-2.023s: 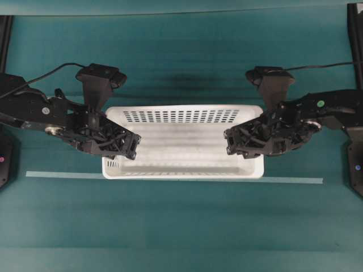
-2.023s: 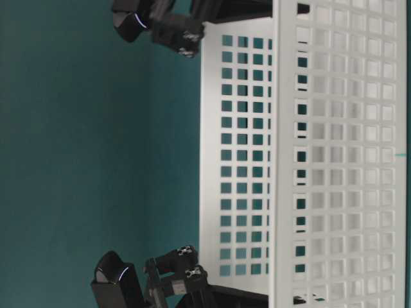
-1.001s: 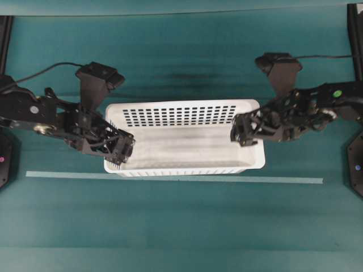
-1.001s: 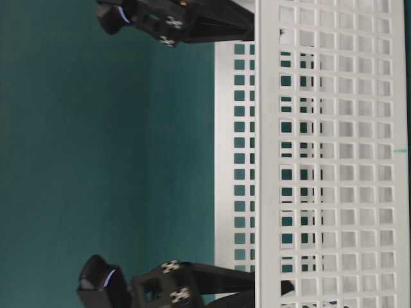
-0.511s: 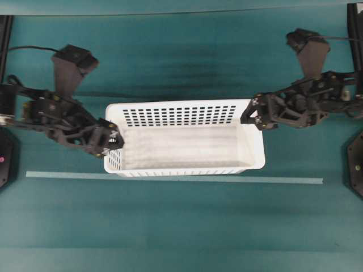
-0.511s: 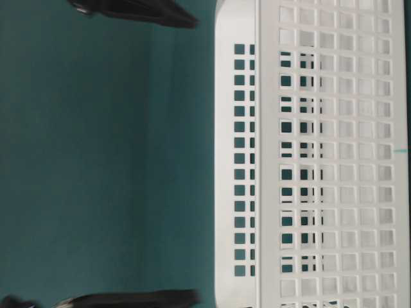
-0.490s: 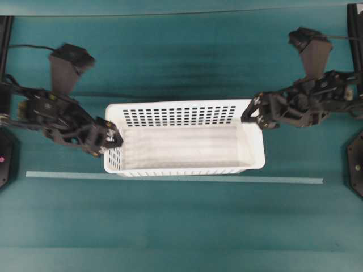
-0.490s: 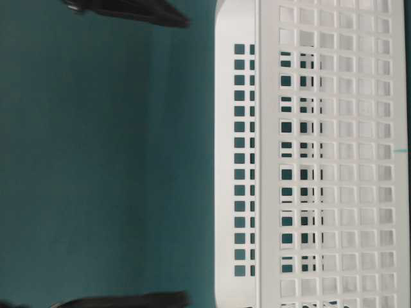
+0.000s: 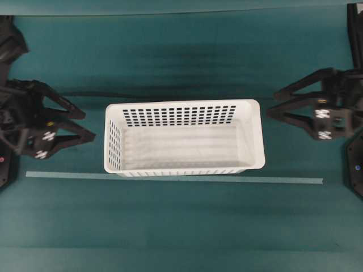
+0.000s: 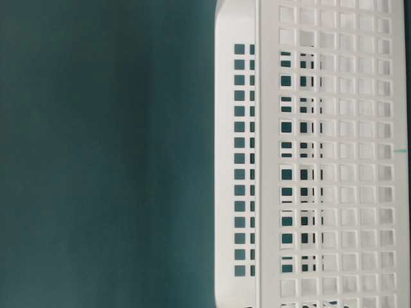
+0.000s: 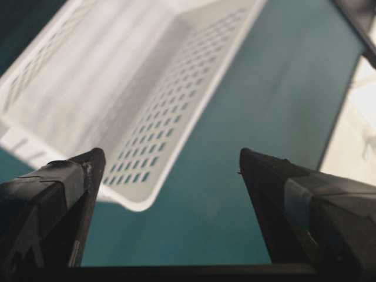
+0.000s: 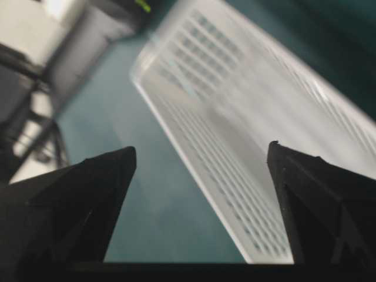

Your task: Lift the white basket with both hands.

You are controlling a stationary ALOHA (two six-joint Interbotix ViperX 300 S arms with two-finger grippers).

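The white basket stands on the teal table at the middle, long side left to right, with nothing in it. My left gripper is open and empty, a short way to the left of the basket's left end, not touching it. My right gripper is open and empty, just off the right end, also apart. In the left wrist view the basket lies ahead between the spread fingers of that gripper. The right wrist view shows the basket ahead of the open gripper. The table-level view shows only the basket.
A thin pale tape strip runs across the table just in front of the basket. Arm bases stand at the left and right edges. Teal cloth surrounds the basket on all sides.
Both grippers have opened, let go of the basket's ends and drawn back outward. The basket, held earlier, now stands free on the table and has not moved in the last half second.
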